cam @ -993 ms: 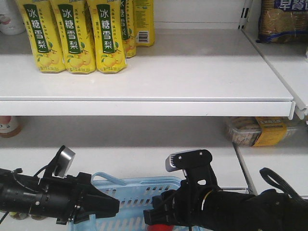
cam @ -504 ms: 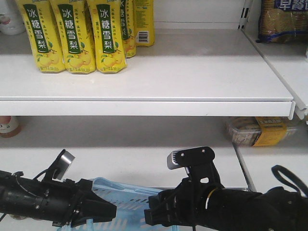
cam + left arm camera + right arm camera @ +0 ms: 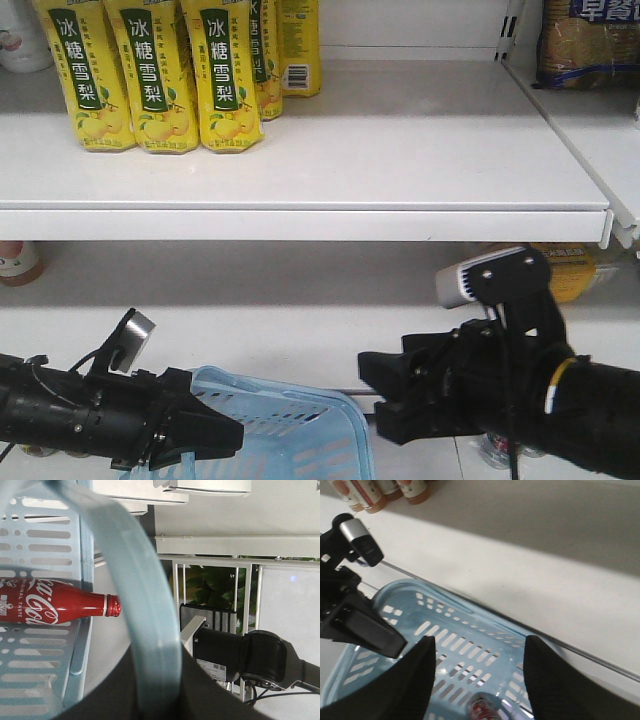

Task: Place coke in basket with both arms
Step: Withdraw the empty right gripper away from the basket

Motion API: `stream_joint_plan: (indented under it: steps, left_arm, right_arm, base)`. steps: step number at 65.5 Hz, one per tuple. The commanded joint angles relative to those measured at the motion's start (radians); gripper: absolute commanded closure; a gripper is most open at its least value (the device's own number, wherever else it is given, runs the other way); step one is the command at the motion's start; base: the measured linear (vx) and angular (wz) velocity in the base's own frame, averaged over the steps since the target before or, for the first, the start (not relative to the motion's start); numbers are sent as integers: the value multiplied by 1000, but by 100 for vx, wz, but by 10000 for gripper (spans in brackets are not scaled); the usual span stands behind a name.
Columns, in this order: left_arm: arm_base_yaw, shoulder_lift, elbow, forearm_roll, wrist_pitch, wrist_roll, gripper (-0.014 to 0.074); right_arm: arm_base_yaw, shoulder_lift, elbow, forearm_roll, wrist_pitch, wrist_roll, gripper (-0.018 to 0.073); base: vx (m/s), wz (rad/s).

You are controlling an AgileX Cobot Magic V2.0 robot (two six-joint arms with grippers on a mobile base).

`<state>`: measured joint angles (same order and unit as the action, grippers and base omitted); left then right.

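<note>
Down low in front of the shelves, your left gripper (image 3: 215, 432) reaches in from the left, lying almost flat, and it is clamped on the handle (image 3: 142, 615) of the basket (image 3: 290, 430). That pale blue handle runs right between its jaws in the left wrist view. A small silver camera (image 3: 132, 335) sticks up on top of that arm.

Your right gripper (image 3: 385, 395) reaches in from the right, also lying almost flat, and it sits just past the right edge of the basket. Its two black fingers (image 3: 417, 675) are spread apart with nothing between them, and they hang just outside the basket.

Look for the coke (image 3: 52, 605) lying on its side on the slotted bottom of the basket, with its red cap pointing toward the handle. From the right wrist view only a small red bit of it (image 3: 482, 705) shows between the fingers.

Up on the top shelf (image 3: 400, 150) stand yellow drink cartons (image 3: 155, 70).
</note>
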<state>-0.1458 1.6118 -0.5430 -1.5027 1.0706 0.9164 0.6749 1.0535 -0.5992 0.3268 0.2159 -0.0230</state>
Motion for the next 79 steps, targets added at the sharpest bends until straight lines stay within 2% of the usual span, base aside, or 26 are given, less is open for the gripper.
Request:
stream_joint_plan:
  steps: [1,12,20,35,46,62,79]
  left_arm:
    - [-2,-36,-25,-98,114,1,603]
    - [-2,-36,-25,-98,114,1,603]
    - [-2,-36,-25,-98,114,1,603]
    - [-2,-36,-25,-98,114,1,603]
    - [-2,-36,-25,-98,114,1,603]
    - [-2,-36,-25,-98,114,1,603]
    - [-2,-36,-25,-98,114,1,603]
  right_arm:
    - [-79,-68,-27,-65,9,-12,167]
    - [-224,-180,-27,-225,130,-12,167]
    - [-314,-286,-30,-327,167,-8,167]
    - [-431,-505,-25,-403,179,-5,167]
    - [-475,-682,53,-477,173,-1,184]
    - [-478,-940,208,-520,177,63,214]
    - [-478,-1026,348,-538,126,97,214]
  base:
    - [0,0]
    - [0,0]
    - [0,0]
    - [0,0]
    - [0,0]
    - [0,0]
    - [0,0]
